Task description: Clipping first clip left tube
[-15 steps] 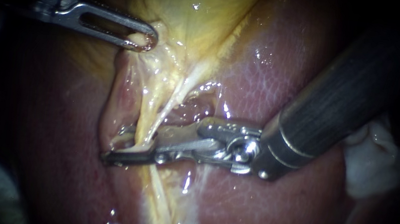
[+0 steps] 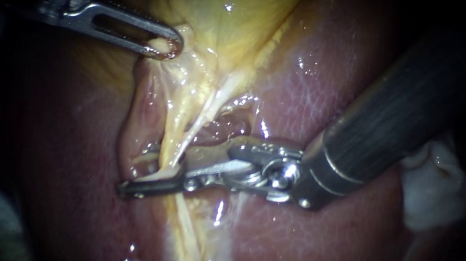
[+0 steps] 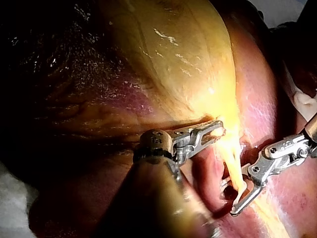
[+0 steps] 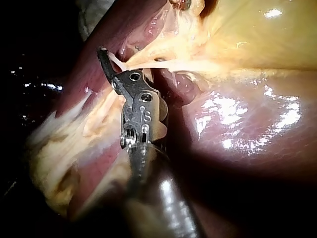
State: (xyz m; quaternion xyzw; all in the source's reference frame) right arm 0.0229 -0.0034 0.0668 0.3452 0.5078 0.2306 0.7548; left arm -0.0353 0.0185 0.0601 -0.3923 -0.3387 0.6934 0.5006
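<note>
My left instrument (image 2: 166,47) comes in from the upper left, its slotted jaws shut on a fold of yellowish gallbladder (image 2: 223,6) tissue and holding it up; the left wrist view shows the same grip (image 3: 215,131). From that fold a pale tube (image 2: 196,123) stretches down. My right instrument (image 2: 149,171) reaches in from the upper right and straddles the tube low down, one jaw on each side, with a gap between them. The tube lies on the dark lower jaw. In the right wrist view the tube (image 4: 148,63) crosses one jaw near the tip (image 4: 111,64); the other jaw is hidden.
Pink-red liver (image 2: 318,99) lies under and to the right of the tube. A white wad of gauze (image 2: 432,182) sits at the right behind my right instrument's thick shaft (image 2: 399,114). Yellow fatty strands (image 2: 186,236) run down below the jaws.
My right instrument's wrist has edged slightly left and the lower jaw's tip sits a little lower against the tissue. The left instrument holds still.
</note>
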